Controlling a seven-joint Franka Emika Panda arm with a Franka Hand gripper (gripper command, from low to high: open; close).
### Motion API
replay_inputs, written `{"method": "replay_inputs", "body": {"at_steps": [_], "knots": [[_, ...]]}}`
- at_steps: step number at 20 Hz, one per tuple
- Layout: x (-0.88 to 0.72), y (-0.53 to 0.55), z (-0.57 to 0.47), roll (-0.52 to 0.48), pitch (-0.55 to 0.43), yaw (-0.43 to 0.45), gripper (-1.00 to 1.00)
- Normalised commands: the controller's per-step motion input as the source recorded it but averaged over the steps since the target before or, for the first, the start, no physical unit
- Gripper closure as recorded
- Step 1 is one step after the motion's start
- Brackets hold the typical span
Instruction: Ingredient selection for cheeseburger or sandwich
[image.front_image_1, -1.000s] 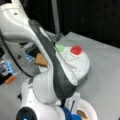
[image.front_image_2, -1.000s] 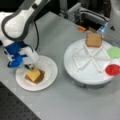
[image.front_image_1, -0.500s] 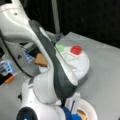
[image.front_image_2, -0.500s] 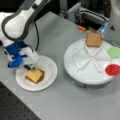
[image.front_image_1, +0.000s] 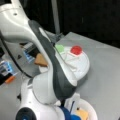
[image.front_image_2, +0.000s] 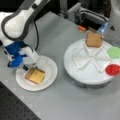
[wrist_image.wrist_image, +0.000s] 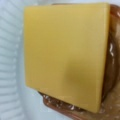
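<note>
Gripper (image.front_image_2: 31, 67) low over paper plate (image.front_image_2: 51, 68), jaws open, yellow cheese square (wrist_image.wrist_image: 66, 55) topping brown patty (wrist_image.wrist_image: 112, 65), bread square (image.front_image_2: 94, 40) in divided tray (image.front_image_2: 82, 75)

One cheese square (image.front_image_2: 37, 75), one patty (wrist_image.wrist_image: 112, 62). One bread square (image.front_image_2: 94, 39), one lettuce piece (image.front_image_2: 114, 52), one red disc (image.front_image_2: 113, 69) (tray items). One plate (image.front_image_2: 50, 65), one tray (image.front_image_2: 75, 53).

Wrist view close above cheese (wrist_image.wrist_image: 66, 55) (downward).
</note>
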Motion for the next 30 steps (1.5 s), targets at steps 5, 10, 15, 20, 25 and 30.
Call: {"method": "replay_inputs", "body": {"at_steps": [5, 10, 15, 20, 25, 30], "knots": [[0.12, -0.12, 0.18, 0.013, 0.178, 0.103, -1.00], [-0.09, 0.07, 0.31, -0.076, 0.218, 0.013, -1.00], [-0.39, 0.34, 0.34, -0.212, 0.209, -0.069, -1.00], [-0.69, 0.55, 0.24, -0.293, 0.112, -0.135, -1.00], [-0.77, 0.69, 0.18, -0.413, 0.007, -0.258, -1.00], [-0.71, 0.77, 0.19, -0.701, -0.093, -0.355, -1.00]]}}
